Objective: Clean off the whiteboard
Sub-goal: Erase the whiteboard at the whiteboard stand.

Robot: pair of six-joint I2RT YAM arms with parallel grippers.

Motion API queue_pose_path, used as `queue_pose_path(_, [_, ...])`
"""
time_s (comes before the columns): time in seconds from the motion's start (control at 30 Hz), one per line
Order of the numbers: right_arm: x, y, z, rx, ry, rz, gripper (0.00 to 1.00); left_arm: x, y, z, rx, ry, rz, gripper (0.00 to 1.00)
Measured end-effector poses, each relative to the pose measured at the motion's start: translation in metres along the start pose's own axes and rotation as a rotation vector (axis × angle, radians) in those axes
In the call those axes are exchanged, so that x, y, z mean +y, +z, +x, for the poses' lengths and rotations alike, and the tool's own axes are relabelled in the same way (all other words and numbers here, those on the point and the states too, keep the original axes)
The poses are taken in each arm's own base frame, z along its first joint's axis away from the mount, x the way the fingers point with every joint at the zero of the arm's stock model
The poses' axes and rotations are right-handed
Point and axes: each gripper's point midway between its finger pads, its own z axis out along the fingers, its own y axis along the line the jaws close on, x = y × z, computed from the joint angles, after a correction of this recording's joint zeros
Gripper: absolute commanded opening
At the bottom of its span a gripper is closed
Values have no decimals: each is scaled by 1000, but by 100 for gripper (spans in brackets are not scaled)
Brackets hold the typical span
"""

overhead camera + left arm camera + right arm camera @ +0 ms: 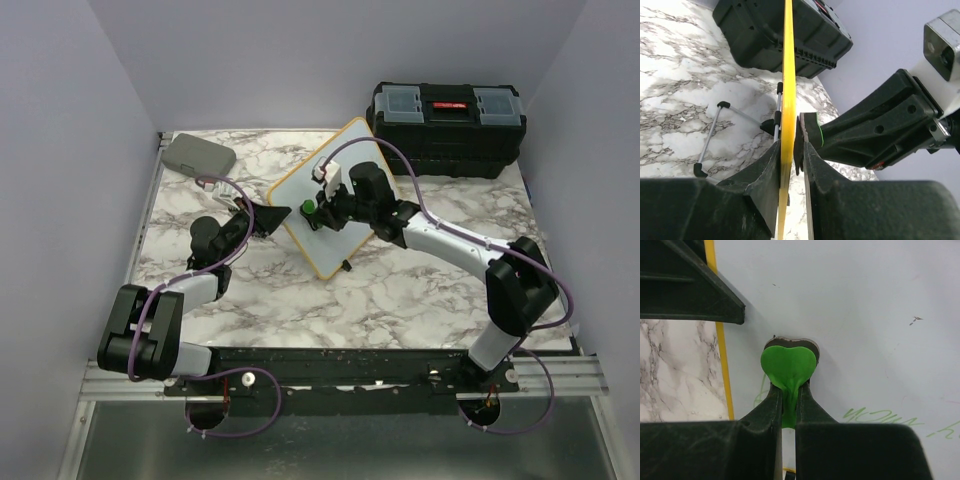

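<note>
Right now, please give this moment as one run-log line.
left gripper: jaws astride whiteboard frame | right gripper: shut on green eraser, held against whiteboard | green writing: not yet erased

The right gripper (788, 390) pinches a green heart-shaped eraser (789, 365) tight, flat against the whiteboard (855, 300). Green writing (880, 416) sits low on the board. The table (675, 370) shows beside its yellow edge.

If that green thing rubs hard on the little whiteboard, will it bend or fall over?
Probably stiff: the whiteboard looks dead straight edge-on. Likely light and tippy, given its thin wire legs; that may be why the left tool straddles its edge while the green eraser presses.
</note>
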Motion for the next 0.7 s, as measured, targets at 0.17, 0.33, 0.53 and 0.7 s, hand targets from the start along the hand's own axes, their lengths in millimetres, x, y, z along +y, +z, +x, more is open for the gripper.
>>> queue_pose_path(0.17, [8, 4, -2, -2, -21, 6, 1, 2, 0, -3, -18, -1, -14, 16])
queue_pose_path(0.33, [10, 7, -4, -6, -33, 20, 1, 3, 1, -7, -35, -1, -25, 0])
queue_pose_path(0.53, [10, 11, -1, 2, -41, 44, 1, 2, 1, -7, -41, -4, -25, 0])
queue_pose_path(0.7, [16, 14, 3, 3, -58, 37, 1, 5, -1, -5, -41, 4, -34, 0])
